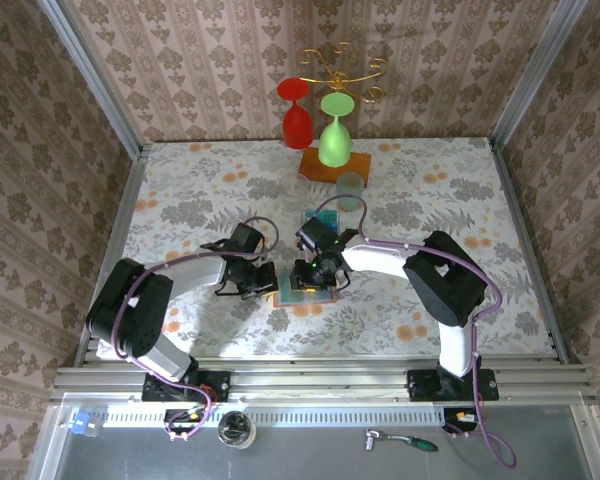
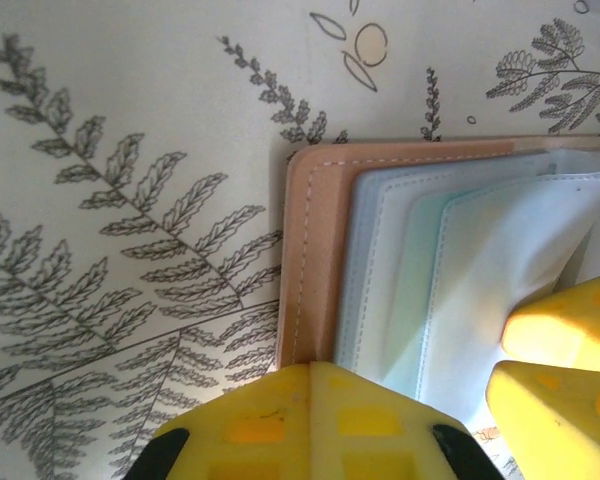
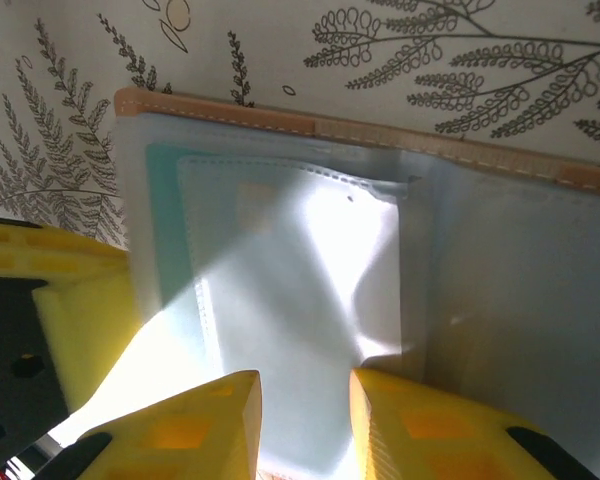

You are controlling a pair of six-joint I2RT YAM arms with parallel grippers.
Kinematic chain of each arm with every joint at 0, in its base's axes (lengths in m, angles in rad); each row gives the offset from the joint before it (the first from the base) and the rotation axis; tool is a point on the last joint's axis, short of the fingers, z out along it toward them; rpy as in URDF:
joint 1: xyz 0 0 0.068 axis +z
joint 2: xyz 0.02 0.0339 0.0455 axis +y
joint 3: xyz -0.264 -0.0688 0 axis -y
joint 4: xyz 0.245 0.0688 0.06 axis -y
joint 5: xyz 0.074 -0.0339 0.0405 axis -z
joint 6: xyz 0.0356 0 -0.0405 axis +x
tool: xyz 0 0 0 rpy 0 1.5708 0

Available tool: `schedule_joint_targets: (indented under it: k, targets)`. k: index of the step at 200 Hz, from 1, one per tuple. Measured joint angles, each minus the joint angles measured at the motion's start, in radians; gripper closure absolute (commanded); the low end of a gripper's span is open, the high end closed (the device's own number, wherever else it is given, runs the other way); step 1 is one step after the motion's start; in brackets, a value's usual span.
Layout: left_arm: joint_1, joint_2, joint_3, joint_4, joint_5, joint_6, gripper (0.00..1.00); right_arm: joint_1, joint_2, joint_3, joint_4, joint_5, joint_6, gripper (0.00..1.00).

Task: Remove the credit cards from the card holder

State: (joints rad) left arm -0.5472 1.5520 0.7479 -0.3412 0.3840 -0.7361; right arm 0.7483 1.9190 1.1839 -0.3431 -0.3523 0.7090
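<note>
Where wallpaper (image 1: 200, 70) rises, floral table (image 1: 180, 195), seemingly cloth

The worktop (image 1: 180, 200) wears a pale cloth printed with grey leaves and orange flowers. At its far edge a gold wire rack (image 1: 342, 62) stands on an orange-brown wooden block (image 1: 315, 166), with a red glass (image 1: 296, 115) and a green glass (image 1: 334, 138) hanging upside down from it. A clear tumbler (image 1: 351, 190) stands just in front. A green-handled tool (image 1: 405, 440) lies on the near ledge.

One card holder (image 2: 315, 260) lies open on the bench. One teal card (image 3: 162, 220) shows in its pocket, with perhaps two loose teal cards (image 1: 325, 214) farther off. One red goblet (image 1: 296, 115), one green goblet (image 1: 334, 138), one wooden block (image 1: 320, 168).
</note>
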Motion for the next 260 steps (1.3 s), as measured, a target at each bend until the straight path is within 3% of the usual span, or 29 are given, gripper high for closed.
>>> schedule_joint_targets:
  k: [100,169,260]
  targets:
    - [-0.003,-0.095,0.008,0.033,0.027,-0.080,0.93,-0.046,-0.028,-0.094,0.131,-0.086,0.026,0.68]
    - [-0.035,-0.081,0.015,0.078,0.036,-0.130,0.72,-0.073,-0.033,-0.143,0.217,-0.146,0.060,0.68]
    - [-0.055,0.011,0.015,0.156,0.051,-0.155,0.70,-0.116,-0.033,-0.206,0.350,-0.248,0.134,0.68]
